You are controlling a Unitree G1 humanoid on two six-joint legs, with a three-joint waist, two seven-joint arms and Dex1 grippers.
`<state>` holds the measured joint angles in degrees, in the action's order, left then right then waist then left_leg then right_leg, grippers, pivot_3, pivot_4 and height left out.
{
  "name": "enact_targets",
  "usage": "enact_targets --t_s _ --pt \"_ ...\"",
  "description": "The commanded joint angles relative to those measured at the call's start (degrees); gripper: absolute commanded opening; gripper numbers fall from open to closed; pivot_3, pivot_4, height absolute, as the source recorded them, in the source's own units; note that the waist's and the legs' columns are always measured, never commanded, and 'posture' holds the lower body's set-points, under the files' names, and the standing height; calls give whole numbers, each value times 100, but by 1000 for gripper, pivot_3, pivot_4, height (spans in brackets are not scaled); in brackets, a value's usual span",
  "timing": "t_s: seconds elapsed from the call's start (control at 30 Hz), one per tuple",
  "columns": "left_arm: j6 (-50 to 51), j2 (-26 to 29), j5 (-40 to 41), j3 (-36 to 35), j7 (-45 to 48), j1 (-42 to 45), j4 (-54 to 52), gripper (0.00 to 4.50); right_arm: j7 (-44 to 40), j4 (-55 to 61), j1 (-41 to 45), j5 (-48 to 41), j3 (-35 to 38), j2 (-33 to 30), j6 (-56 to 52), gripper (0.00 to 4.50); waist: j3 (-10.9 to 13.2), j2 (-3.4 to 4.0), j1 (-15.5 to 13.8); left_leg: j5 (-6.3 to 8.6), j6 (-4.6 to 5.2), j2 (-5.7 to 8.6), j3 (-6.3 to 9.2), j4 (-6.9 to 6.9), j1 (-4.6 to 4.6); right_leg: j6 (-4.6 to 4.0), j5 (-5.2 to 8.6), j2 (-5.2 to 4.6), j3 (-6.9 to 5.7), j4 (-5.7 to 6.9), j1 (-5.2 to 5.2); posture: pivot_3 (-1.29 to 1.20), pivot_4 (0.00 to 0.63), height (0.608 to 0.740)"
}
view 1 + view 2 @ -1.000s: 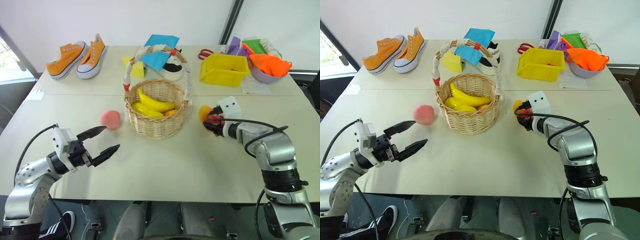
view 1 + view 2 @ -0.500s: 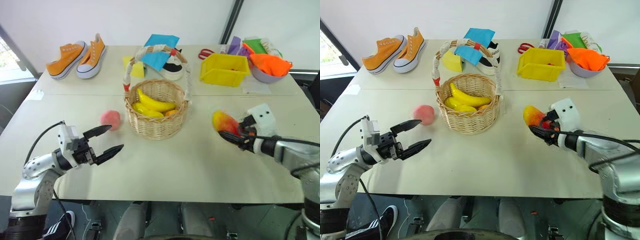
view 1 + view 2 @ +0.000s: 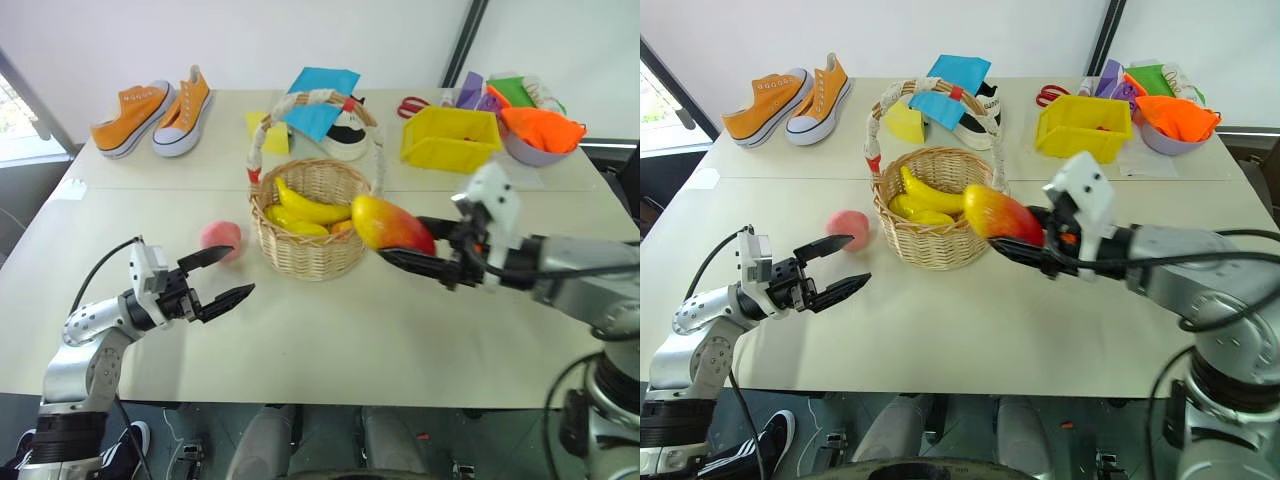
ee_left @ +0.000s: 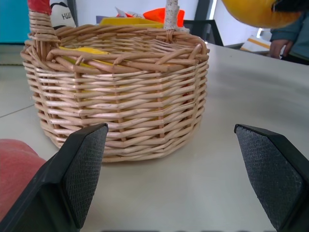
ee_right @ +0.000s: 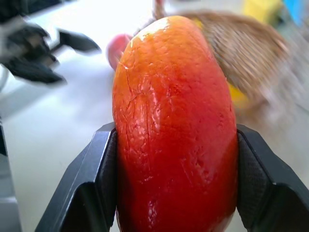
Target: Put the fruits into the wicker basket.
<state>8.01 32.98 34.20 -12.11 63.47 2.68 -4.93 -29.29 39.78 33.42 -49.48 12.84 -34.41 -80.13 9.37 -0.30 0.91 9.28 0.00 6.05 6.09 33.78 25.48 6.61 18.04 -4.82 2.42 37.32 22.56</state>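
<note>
On the desk's (image 3: 300, 340) left side, the left end effector (image 3: 222, 276) is hovering wide open, just short of the round pink peach (image 3: 220, 238) lying beside the wicker basket (image 3: 310, 250). That tan woven basket is already holding yellow bananas (image 3: 305, 207). To its right, the right end effector (image 3: 425, 262) is gripping the oval red-to-yellow mango (image 3: 391, 225) above the rim; it should clear the arched handle before letting go.
</note>
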Motion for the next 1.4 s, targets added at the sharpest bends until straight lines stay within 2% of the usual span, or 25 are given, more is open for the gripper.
enact_targets --t_s 0.03,0.23,0.5,0.63,0.77,0.83,0.93,1.13,1.27,1.4 --pt "-116 25 35 -215 -121 -122 -244 4500 217 -653 541 651 -1013 295 758 2749 0 1 15 0 0 0 -1 -1 -1 -1 0 0 1 1 1 0 150 740" --pt "-129 76 84 -519 -393 -315 -404 4500 263 -1674 1222 1466 -1932 800 1758 2749 1 0 -9 1 2 8 -1 0 1 14 -10 -2 1 2 6 0 150 740" --pt "-173 -60 161 -806 -729 -760 -813 4500 524 -2720 1569 2295 -2249 1538 2742 2749 0 0 5 1 0 5 -1 -4 -4 18 -13 4 1 14 10 0 150 740" --pt "-198 -94 173 -884 -817 -846 -915 4500 452 -2929 1509 2559 -2363 1618 2993 4460 0 -1 5 1 -2 6 -1 -4 -4 19 -14 5 1 15 11 0 150 740" --pt "-152 -54 212 -944 -932 -888 -967 4500 327 -2933 1481 2660 -2355 1620 3057 4487 0 0 8 2 -3 6 -1 -4 -5 19 -14 6 1 15 11 0 150 740" --pt "-148 -50 170 -950 -1061 -837 -938 4500 23 -2605 1320 2596 -2358 1455 3201 4487 0 0 14 4 -7 5 -1 -4 -7 19 -14 7 1 20 11 0 150 740" --pt "-83 -78 115 -1058 -1466 -622 -814 4500 -687 -1822 795 1909 -1760 1035 3216 4487 0 -1 -33 3 -5 6 0 -5 -6 19 -14 5 1 18 10 0 150 740" --pt "162 -77 -15 -1059 -2095 -327 -652 4500 -1688 -858 -378 1218 -795 97 3743 4487 -1 -5 -16 8 -8 9 0 1 -6 20 -14 1 0 8 -3 0 150 740" --pt "235 -29 -415 -871 -2451 21 -371 4500 -2375 -366 -1372 1740 -843 -801 4489 4487 0 -5 -25 7 -6 3 2 -1 -10 19 -13 4 -3 13 -9 0 150 740" --pt "576 -218 -487 -623 -2753 211 -383 4500 -2458 -210 -2094 2012 -787 -1166 4874 4487 0 -5 -22 4 -1 4 0 5 -9 19 -13 3 -2 9 -11 0 150 740"
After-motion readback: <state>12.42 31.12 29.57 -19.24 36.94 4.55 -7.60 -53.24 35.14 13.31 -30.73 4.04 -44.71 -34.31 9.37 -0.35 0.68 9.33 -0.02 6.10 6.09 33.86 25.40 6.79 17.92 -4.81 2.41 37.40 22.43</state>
